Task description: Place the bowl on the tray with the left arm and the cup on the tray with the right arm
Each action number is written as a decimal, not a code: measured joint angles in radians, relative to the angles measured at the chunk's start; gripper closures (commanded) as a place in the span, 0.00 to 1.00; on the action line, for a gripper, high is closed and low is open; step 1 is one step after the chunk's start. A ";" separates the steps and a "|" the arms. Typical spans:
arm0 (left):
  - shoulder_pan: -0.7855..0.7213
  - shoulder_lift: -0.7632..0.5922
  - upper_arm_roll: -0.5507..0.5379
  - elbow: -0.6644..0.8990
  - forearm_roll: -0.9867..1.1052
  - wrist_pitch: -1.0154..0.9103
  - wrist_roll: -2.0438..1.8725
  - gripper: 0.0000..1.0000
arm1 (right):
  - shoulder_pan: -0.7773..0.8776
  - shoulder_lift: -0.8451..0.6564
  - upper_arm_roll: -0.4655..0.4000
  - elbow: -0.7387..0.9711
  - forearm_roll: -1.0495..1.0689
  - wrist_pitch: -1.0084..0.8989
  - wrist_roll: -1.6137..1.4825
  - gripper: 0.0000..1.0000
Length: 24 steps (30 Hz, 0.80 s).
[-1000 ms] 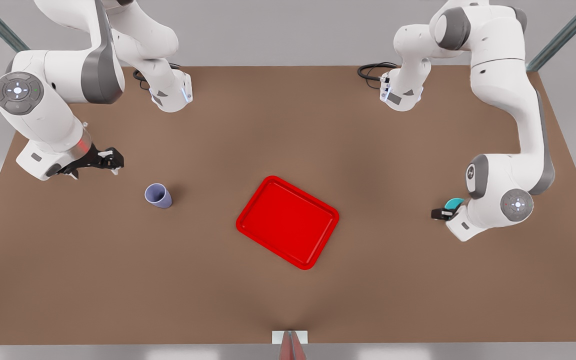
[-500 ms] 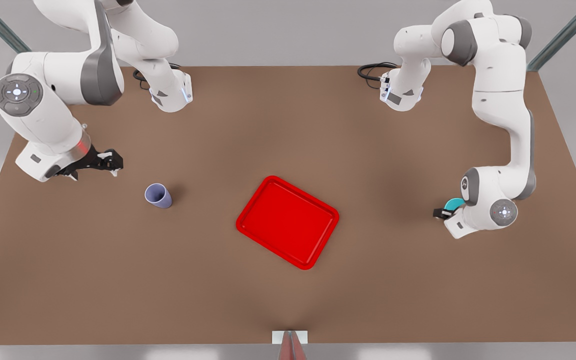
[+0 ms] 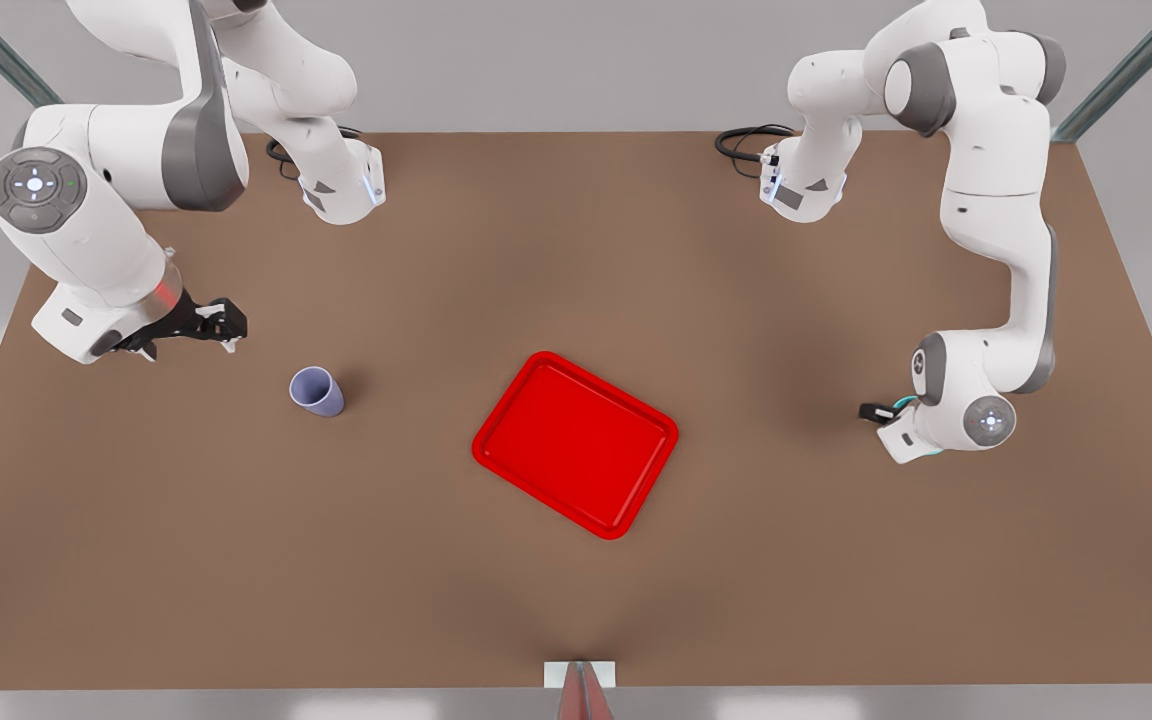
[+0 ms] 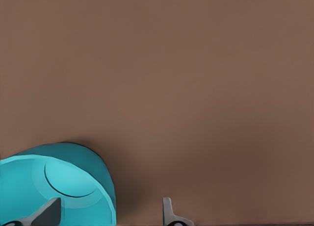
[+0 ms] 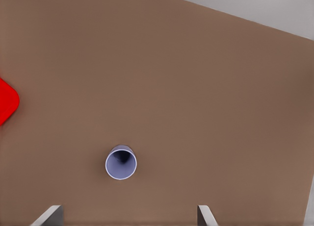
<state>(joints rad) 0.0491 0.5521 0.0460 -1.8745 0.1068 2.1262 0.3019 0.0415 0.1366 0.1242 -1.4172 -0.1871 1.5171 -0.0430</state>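
Note:
The teal bowl sits on the table at the front view's right, where a thin teal sliver shows beside the left arm's wrist. My left gripper is open and low over it, one fingertip above the bowl's inside and the other outside its wall. The lavender cup stands upright at the front view's left, also seen from above. My right gripper hovers open behind and to the left of it, waiting. The red tray lies at the table's middle, holding nothing.
Both arm bases stand at the table's far edge, with black cables beside them. A small white marker sits at the near edge. A corner of the tray shows in the right wrist view.
The left arm has come down over the bowl, so its wrist now covers nearly all of it in the front view. The right arm, cup and tray have stayed put.

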 measured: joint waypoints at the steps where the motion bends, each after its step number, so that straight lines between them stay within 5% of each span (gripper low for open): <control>1: 0.002 0.003 0.001 -0.001 0.006 0.001 0.027 0.01 | 0.000 0.000 0.000 0.000 0.000 0.000 0.000 0.00; 4: 0.002 0.011 0.003 -0.006 0.021 -0.002 0.033 0.04 | 0.000 0.000 0.000 0.000 0.000 0.000 0.000 0.00; 6: 0.002 0.012 0.005 -0.005 0.027 -0.006 0.033 0.26 | 0.000 0.000 0.000 0.000 0.000 0.000 0.000 0.00; 10: -0.002 0.024 0.016 -0.006 0.052 -0.042 0.022 0.26 | -0.001 0.000 0.000 0.000 0.000 0.000 0.000 0.00; 13: -0.008 0.022 0.020 -0.006 0.078 -0.050 0.020 0.49 | 0.000 0.000 0.000 0.000 0.000 0.000 0.000 0.00; 17: -0.015 0.021 0.031 -0.006 0.100 -0.084 0.016 0.50 | 0.000 0.000 0.000 0.000 0.000 0.000 0.000 0.00; 24: -0.035 0.034 0.032 -0.003 0.139 -0.100 -0.046 0.72 | 0.002 0.000 0.000 0.000 0.000 0.000 0.000 0.00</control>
<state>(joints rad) 0.0145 0.5861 0.0782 -1.8776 0.2461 2.0260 0.2554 0.0433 0.1366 0.1242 -1.4174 -0.1871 1.5171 -0.0430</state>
